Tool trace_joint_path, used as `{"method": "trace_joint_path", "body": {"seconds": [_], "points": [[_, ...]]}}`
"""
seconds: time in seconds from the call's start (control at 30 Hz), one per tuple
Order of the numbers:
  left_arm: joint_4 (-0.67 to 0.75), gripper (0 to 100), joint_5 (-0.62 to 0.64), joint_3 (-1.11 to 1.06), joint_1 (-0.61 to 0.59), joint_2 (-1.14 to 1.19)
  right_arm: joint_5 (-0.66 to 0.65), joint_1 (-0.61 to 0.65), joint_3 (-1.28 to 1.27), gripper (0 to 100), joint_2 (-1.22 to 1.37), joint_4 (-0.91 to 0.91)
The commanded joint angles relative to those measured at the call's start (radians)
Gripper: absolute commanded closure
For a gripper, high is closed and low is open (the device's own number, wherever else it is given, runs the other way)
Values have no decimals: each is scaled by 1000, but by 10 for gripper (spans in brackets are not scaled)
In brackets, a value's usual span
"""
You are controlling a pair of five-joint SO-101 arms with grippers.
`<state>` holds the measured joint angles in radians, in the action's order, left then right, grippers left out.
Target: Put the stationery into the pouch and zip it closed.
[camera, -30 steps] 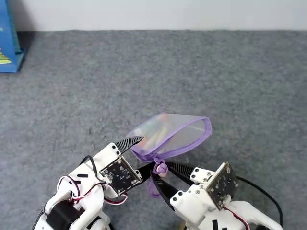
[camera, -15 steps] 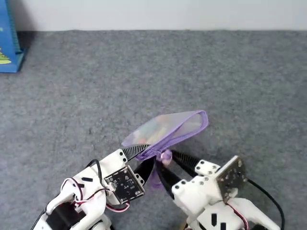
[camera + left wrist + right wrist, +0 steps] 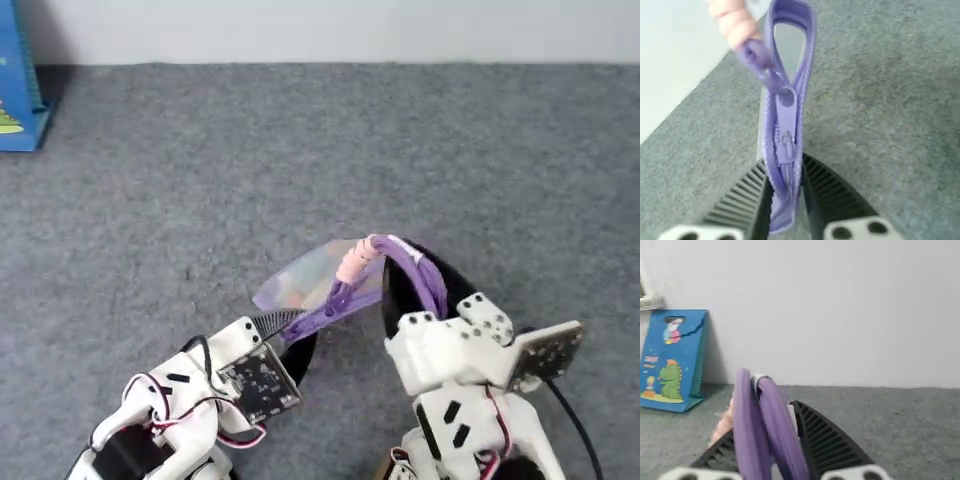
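We see the pouch [image 3: 305, 285] held between the two arms at the near side of the grey tabletop [image 3: 200, 170]; we cannot tell whether its lower edge touches the surface. Its walls are thin and see-through, with a few dim coloured shapes inside (too blurred for us to name). Along its upper edge runs a purple zip band [image 3: 785, 150].

The left tool [image 3: 785, 175] is closed narrowly on the near end of that band, with the ribbed black fingers [image 3: 827, 182] pressing it from both sides. From there the teeth lie joined up to the slider [image 3: 785, 95]. Past the slider the band parts into a small open loop. A purple tab leads off the slider to a pink bead pull [image 3: 352, 262], which stands up at the crest of the pouch.

The right tool [image 3: 765, 440] pinches the purple cord loop beyond the pink beads, and the cord rises upright between its fingers.

A blue paper bag [image 3: 20, 90] stands at the far left, against the white wall [image 3: 840, 305], well apart from the pouch.
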<state>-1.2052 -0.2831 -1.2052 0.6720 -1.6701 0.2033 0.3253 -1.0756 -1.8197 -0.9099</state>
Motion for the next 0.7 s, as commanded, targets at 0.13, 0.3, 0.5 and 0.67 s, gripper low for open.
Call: {"method": "trace_joint_path", "body": {"seconds": [0.13,0.3,0.5,0.67], "points": [[-15,990,25,10,-69,0,-9,-31,-14,991,5,-22],[-15,990,26,8,-69,0,-127,-35,-12,988,5,-151],[-15,990,26,7,-69,0,-153,-137,-12,828,5,-308],[-15,990,26,5,-69,0,-186,-306,-11,773,5,-331]]}}
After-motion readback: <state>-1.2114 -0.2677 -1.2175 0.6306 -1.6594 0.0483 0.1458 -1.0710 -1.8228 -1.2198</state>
